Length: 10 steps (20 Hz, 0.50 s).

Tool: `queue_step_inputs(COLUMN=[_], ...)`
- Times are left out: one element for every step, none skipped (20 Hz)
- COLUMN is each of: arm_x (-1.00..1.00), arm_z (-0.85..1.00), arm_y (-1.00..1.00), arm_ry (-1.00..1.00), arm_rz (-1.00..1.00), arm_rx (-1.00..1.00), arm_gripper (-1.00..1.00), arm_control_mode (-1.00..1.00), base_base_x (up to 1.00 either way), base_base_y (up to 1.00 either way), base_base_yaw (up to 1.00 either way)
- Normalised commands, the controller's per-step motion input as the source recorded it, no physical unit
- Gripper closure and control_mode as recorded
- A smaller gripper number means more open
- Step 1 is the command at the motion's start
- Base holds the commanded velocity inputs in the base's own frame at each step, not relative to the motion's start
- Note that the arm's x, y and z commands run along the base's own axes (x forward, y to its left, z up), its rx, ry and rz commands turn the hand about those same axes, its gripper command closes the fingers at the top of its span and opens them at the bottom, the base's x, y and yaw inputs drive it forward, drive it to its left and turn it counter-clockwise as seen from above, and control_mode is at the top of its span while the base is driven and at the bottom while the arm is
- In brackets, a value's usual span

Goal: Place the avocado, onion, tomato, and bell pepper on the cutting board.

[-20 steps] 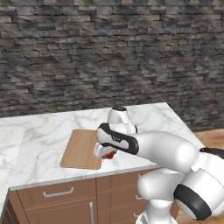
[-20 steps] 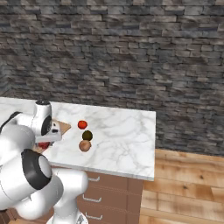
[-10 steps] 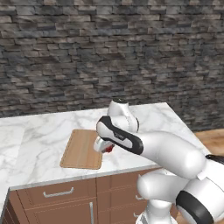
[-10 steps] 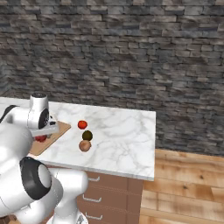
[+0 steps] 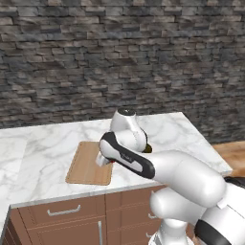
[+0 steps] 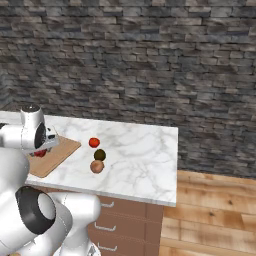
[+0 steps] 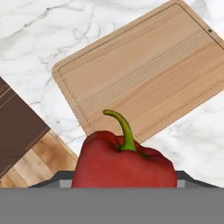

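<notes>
You see the fingers [image 7: 124,186] gripping the bell pepper [image 7: 124,164] above the cutting board's [image 7: 144,74] near right edge.

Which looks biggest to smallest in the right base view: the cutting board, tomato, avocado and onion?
1. The cutting board, biggest by far.
2. The onion.
3. The avocado and tomato look alike, too close to rank. The onion also sits nearer the camera.

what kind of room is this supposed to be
Most likely a kitchen, a rendered one: a marble counter over wooden drawers, a stone-brick back wall, and a wooden cutting board with produce beside it, such as a tomato and an onion.
</notes>
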Motion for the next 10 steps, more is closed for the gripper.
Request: queue_step_inputs(arm_x=[0.0,0.0,0.0,0.0,0.0,0.03,0.07,0.09,0.13,0.16], arm_z=[0.06,0.06,0.05,0.04,0.0,0.0,0.0,0.0,0.0,0.0], arm_y=[0.26,0.3,0.28,0.29,0.29,0.31,0.33,0.33,0.29,0.29], arm_ry=[-0.11,-0.1,-0.09,-0.08,-0.05,-0.02,0.0,0.0,0.0,0.0], arm_rz=[0.0,0.0,0.0,0.0,0.0,0.0,0.0,0.0,0.0,0.0], arm_rx=[0.0,0.0,0.0,0.0,0.0,0.0,0.0,0.0,0.0,0.0], arm_gripper=[1.0,1.0,1.0,1.0,1.0,1.0,1.0,1.0,1.0,1.0], arm_control_mode=[-1.0,-1.0,-1.0,-1.0,-1.0,-1.0,-1.0,-1.0,-1.0,-1.0], base_base_x=[0.0,0.0,0.0,0.0,0.0,0.0,0.0,0.0,0.0,0.0], base_base_y=[0.0,0.0,0.0,0.0,0.0,0.0,0.0,0.0,0.0,0.0], base_base_yaw=[0.0,0.0,0.0,0.0,0.0,0.0,0.0,0.0,0.0,0.0])
